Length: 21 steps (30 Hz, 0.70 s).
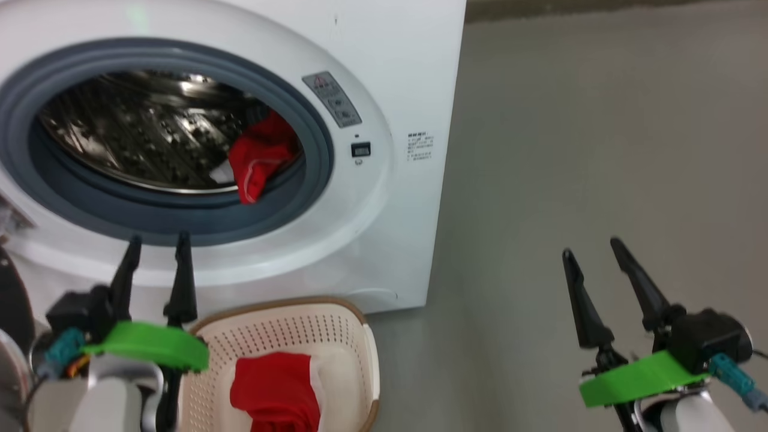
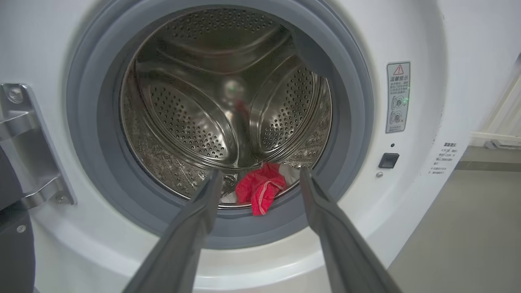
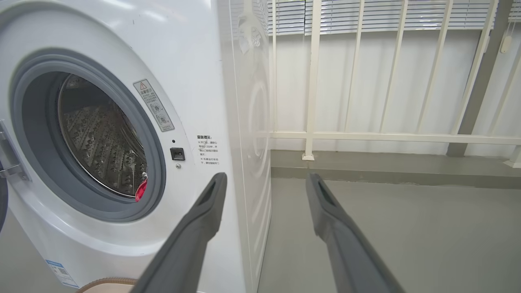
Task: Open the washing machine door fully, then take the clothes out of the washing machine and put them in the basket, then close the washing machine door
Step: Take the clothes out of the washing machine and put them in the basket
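While one bright red fabric garment with white trim (image 1: 258,157) lies at the front lip of the perforated steel drum (image 1: 138,132), its lower fold drooping onto the grey rubber ring (image 1: 180,219) at the right of the opening, a second red garment with a white panel (image 1: 276,393) already sits in the small cream-white perforated plastic basket (image 1: 270,302). That basket stands on the grey floor (image 1: 600,150) against the foot of the big white boxy washing machine (image 1: 414,72).

The left hand (image 1: 159,240) hovers before the ring's lower edge, above the basket's left end, fingers wide and empty. In its wrist view the garment lies between the two fingertips, farther in. The right hand (image 1: 591,247) hangs well apart over the floor, right of the machine, equally wide and empty.

Several things could go wrong from here:
- A reach that runs low would drive the long fingers into the soft ring rather than the cloth.
- A pinch on the drooping fold alone could slip, dropping the garment on the ring or past the basket rim.
- The white scrap beside the red could be left behind.
- The round black-rimmed door (image 1: 12,306) shows as a dark edge at the far left, near the left arm, so a wide swing could knock it.
- Closing the door on cloth left across the ring would trap it
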Motion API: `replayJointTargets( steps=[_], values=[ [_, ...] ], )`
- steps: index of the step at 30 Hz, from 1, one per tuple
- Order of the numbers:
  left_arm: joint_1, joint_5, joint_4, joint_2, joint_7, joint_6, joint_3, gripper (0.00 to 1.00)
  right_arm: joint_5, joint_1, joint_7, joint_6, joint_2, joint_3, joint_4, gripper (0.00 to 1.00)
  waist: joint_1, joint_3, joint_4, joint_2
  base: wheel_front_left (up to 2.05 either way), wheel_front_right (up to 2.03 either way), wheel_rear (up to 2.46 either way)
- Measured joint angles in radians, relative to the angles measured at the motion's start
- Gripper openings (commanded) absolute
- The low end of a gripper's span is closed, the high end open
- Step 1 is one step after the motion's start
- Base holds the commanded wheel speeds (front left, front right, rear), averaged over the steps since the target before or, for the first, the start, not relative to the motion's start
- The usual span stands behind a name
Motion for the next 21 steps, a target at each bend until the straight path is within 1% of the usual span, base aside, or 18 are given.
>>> replayJointTargets(
  steps=[4,8,15,19,21],
  values=[
    [-0.126,-0.001,0.086,0.021,0.000,-0.004,-0.012,1.00,-0.011,-0.060,0.000,0.000,0.000,0.000,-0.007,1.00,0.0000,0.065,-0.006,0.0000,0.00,0.00,0.00],
    [-0.250,-0.013,0.174,0.026,0.000,-0.016,-0.021,1.00,-0.015,-0.094,0.000,0.000,-0.001,-0.002,-0.008,1.00,0.0000,0.128,-0.012,0.0000,0.00,0.00,0.00],
    [-0.470,-0.088,0.359,0.037,0.000,-0.028,-0.015,1.00,-0.015,-0.143,0.000,0.000,-0.001,0.002,-0.015,1.00,0.0000,0.230,-0.028,0.0000,0.00,0.00,0.00],
    [-0.586,-0.164,0.451,0.044,0.002,-0.029,0.011,1.00,-0.015,-0.171,0.000,0.000,-0.001,0.008,-0.022,1.00,0.0000,0.285,-0.042,0.0000,0.00,0.00,0.00],
    [-0.635,-0.186,0.486,0.050,0.003,-0.029,0.007,1.00,-0.015,-0.188,0.000,0.000,-0.001,0.013,-0.025,1.00,0.0000,0.313,-0.050,0.0000,0.00,0.00,0.00]
  ],
)
